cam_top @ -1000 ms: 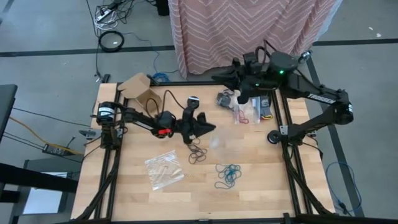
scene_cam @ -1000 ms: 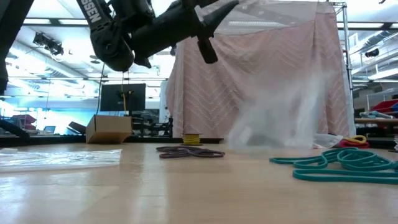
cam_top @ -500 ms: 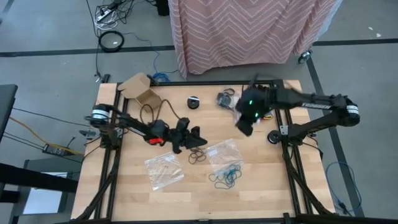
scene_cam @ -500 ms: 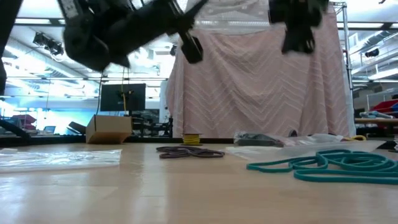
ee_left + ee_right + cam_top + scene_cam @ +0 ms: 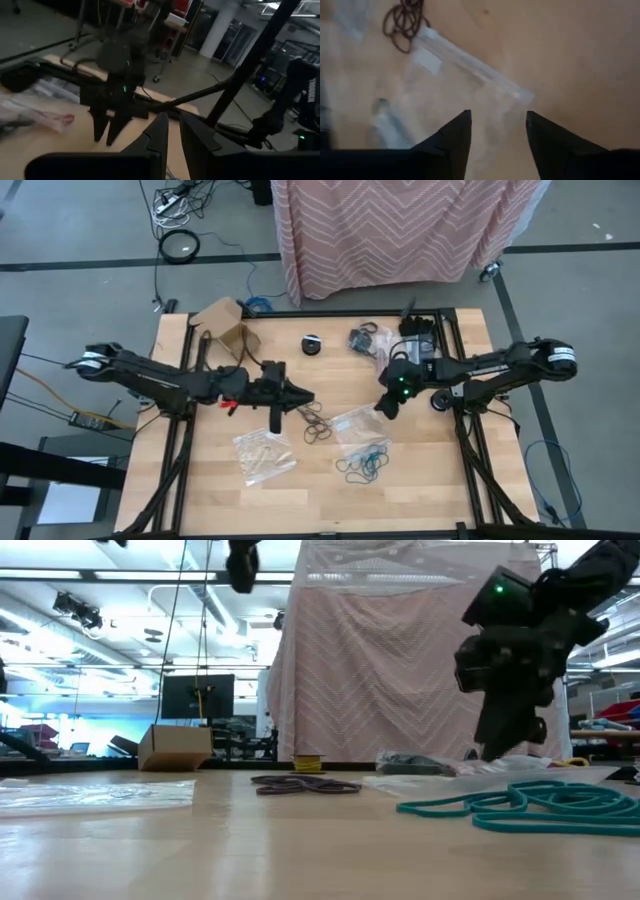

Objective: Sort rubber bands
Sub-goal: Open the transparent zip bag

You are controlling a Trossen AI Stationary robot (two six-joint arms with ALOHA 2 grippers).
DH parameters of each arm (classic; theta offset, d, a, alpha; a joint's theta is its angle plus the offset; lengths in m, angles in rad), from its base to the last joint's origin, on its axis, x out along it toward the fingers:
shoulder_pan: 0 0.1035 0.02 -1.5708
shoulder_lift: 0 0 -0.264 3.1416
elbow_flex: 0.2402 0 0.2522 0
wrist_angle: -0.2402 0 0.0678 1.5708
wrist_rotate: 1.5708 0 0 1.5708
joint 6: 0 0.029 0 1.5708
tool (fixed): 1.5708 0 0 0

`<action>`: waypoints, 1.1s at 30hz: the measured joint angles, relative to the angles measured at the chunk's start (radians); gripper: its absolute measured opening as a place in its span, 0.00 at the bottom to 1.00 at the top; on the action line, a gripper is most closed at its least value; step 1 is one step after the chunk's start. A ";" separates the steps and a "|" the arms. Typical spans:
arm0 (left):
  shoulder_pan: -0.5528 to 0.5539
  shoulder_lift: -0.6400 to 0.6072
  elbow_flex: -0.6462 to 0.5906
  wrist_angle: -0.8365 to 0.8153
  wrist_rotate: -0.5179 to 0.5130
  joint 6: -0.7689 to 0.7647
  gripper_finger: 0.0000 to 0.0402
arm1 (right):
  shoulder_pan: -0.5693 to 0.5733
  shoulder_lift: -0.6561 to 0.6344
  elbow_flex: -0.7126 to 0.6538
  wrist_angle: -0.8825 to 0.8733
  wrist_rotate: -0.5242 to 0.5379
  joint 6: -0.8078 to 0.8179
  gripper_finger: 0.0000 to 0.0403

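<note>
The right gripper [image 5: 385, 406] has dropped toward mid-tabletop, fingers now spreading wide over a clear bag [image 5: 357, 425]. Teal rubber bands [image 5: 362, 464] are lying just beyond, nearer the front edge. The left gripper [image 5: 306, 397], narrowly parted, is hovering beside brown rubber bands [image 5: 316, 428].

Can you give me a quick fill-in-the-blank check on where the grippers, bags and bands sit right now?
1. The right gripper hovers with its jaws ____ over a clear bag.
2. The teal bands lie at the edge of that ____.
3. The brown bands lie on the bare table, just ahead of the ____ gripper.
4. The cardboard box sits at the table's far ____ corner.

Missing words: open; bag; left; left
</note>
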 joint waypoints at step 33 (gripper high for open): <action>0.101 -0.041 0.002 -0.158 0.022 0.012 0.14 | 0.172 0.105 0.077 0.327 -0.099 0.109 0.00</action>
